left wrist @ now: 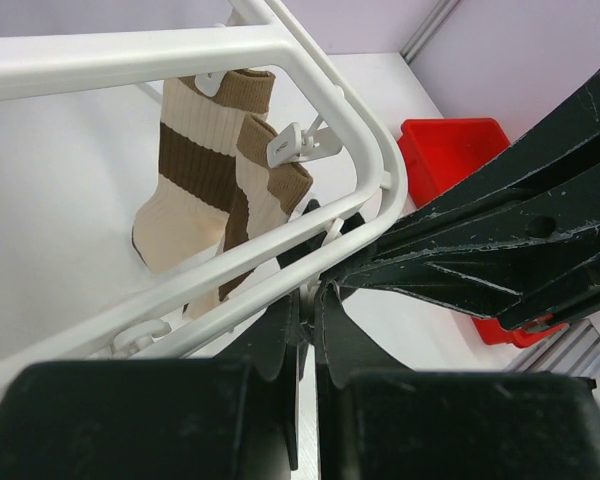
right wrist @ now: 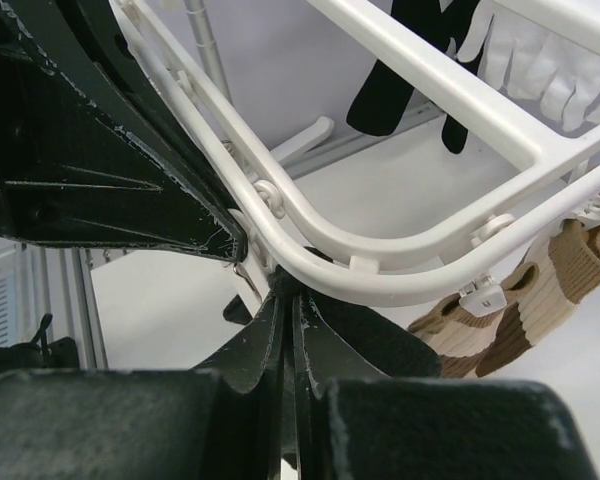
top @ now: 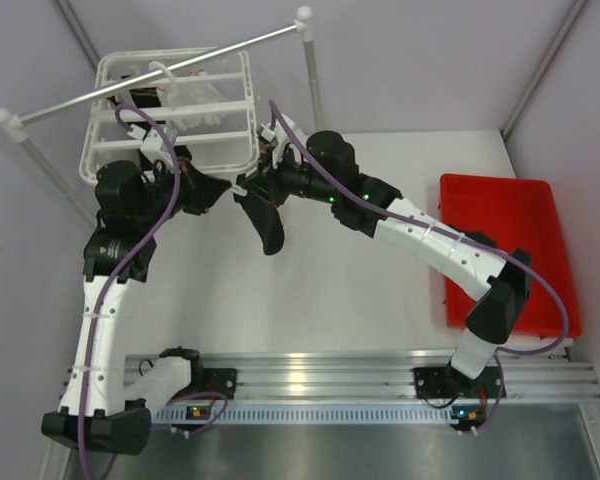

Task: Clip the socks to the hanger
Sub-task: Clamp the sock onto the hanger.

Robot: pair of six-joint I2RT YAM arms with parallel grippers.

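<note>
Two cream-and-brown socks (left wrist: 195, 165) hang clipped by their cuffs under the white hanger (left wrist: 130, 55), side by side just inside its near right corner. That part of the job looks done. One black sock (top: 266, 222) dangles below the same corner, and whether a clip has it yet cannot be told, so this appears to be the step in hand.

The left pincer (left wrist: 307, 310) and the right pincer (right wrist: 286, 305) meet nose to nose at that corner. Each is clenched with its tips pressed together against the underside of the frame, and whether they pinch clip or cloth is hidden.

On the hanger's far side, dark shapes (right wrist: 385, 85) hang down, either one more black sock or two, with a fringed white cloth (right wrist: 525, 60) beside them.

The count is one hanger, two cream socks, at least one black sock and two arms. Above the hanger runs one grey rail (top: 160, 68). Well to its right, one red bin (top: 510, 240) sits on the white surface (top: 330, 300), and no sock is seen lying there.
</note>
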